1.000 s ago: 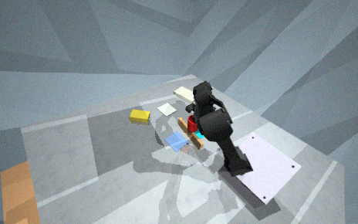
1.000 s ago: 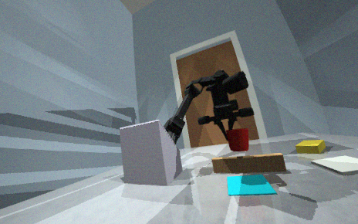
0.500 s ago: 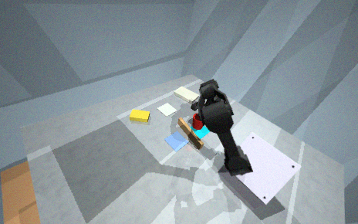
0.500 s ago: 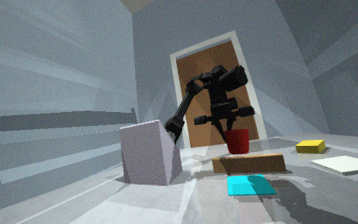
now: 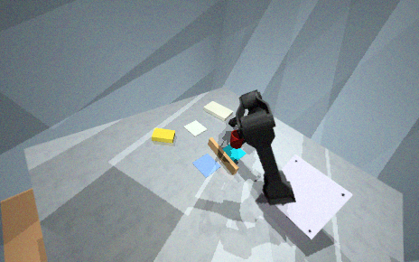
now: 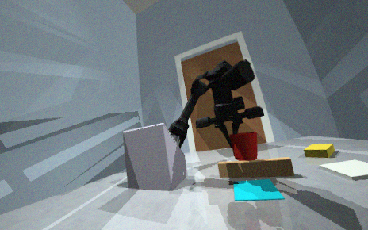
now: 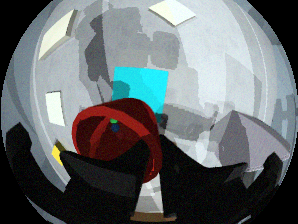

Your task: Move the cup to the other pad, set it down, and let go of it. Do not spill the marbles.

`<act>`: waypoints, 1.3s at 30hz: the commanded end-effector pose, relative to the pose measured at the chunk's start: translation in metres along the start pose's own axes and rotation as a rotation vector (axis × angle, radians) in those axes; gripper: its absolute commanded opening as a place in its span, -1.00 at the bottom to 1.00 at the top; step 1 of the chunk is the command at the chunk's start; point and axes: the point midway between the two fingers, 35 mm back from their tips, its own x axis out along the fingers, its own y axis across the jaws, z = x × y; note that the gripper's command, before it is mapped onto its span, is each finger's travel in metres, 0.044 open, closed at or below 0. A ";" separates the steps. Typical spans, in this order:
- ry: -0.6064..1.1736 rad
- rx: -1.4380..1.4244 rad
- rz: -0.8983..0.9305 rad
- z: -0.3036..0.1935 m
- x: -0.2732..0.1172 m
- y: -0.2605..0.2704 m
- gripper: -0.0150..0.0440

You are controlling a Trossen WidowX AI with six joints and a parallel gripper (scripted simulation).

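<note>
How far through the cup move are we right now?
Done: the pincer is shut on the red cup, which is lifted, upright, marbles inside. In hand: carrying it above the wooden bar, near the cyan pad. Left: lower it onto the pad and let go.
</note>
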 end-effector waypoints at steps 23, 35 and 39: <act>-0.011 -0.009 0.005 0.020 0.021 0.001 -0.49; -0.010 -0.009 0.006 0.021 0.042 0.002 -0.49; -0.010 -0.009 0.006 0.021 0.049 0.002 -0.49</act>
